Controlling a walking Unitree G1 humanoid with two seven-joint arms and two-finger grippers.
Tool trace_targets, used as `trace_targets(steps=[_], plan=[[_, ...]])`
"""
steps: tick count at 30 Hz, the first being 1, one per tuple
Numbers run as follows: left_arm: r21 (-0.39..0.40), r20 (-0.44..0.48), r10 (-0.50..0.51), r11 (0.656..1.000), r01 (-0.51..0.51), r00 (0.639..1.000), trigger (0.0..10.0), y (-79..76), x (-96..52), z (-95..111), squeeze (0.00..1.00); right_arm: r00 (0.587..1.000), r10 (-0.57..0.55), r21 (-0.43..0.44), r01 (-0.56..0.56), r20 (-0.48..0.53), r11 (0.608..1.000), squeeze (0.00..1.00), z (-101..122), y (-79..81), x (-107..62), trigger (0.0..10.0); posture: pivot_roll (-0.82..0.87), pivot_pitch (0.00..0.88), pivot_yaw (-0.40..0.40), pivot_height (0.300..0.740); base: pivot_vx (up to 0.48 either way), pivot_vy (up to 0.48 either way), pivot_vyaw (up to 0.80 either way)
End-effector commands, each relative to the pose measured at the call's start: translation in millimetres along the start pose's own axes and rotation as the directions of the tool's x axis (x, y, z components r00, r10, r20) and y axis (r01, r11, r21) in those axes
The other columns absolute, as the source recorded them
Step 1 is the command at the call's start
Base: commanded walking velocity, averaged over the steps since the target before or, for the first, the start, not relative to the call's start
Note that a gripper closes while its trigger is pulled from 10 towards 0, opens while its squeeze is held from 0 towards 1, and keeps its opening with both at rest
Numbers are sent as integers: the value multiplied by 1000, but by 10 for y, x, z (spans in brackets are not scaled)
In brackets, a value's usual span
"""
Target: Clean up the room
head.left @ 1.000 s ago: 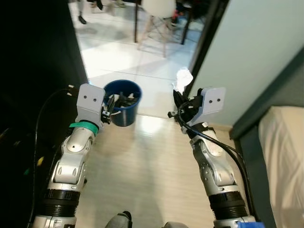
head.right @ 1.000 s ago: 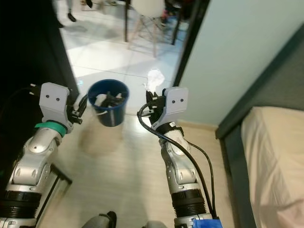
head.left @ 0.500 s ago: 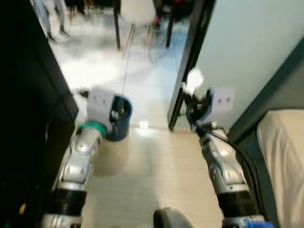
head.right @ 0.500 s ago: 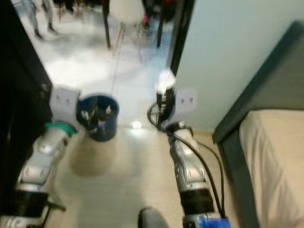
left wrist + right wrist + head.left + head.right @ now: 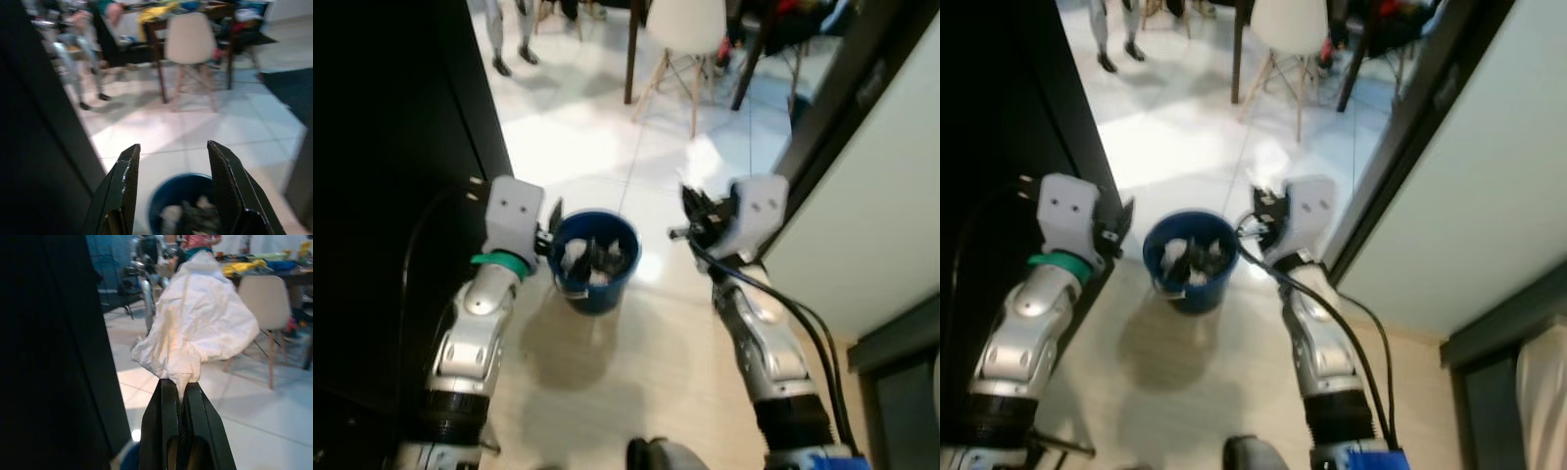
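A white chair (image 5: 687, 22) stood at the upper centre of the head views, on pale tiled floor (image 5: 578, 137). At centre sat the blue bin (image 5: 595, 259), holding crumpled scraps. The left gripper (image 5: 171, 169), fingers spread, hovered beside its rim. The right wrist view showed the right gripper (image 5: 181, 391) pressed together on crumpled white paper (image 5: 198, 333), plus a cluttered tabletop (image 5: 274, 264). No readable writing appeared.
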State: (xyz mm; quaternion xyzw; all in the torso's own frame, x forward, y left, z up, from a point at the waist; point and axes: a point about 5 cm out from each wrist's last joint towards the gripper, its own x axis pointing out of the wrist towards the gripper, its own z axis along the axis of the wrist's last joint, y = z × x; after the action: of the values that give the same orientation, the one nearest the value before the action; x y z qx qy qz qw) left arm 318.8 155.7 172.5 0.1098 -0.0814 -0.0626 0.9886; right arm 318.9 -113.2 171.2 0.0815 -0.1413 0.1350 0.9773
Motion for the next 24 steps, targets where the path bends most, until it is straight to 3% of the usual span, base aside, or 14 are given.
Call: trace_targets(steps=[1, 24], plan=[[-6, -28, -3, 1000, 2, 1000, 10000, -6, -33, -73, 0, 1000, -9, 21, 10, -21, 1000, 0, -58, 21, -17, 10000, -8, 24, -5, 740, 469, 0, 0], [-6, -29, -12, 1000, 12, 1000, 10000, -9, -34, -78, 0, 999, -31, 10, 31, -26, 999, 0, -78, -2, -15, 10000, -6, 25, -3, 740, 469, 0, 0]])
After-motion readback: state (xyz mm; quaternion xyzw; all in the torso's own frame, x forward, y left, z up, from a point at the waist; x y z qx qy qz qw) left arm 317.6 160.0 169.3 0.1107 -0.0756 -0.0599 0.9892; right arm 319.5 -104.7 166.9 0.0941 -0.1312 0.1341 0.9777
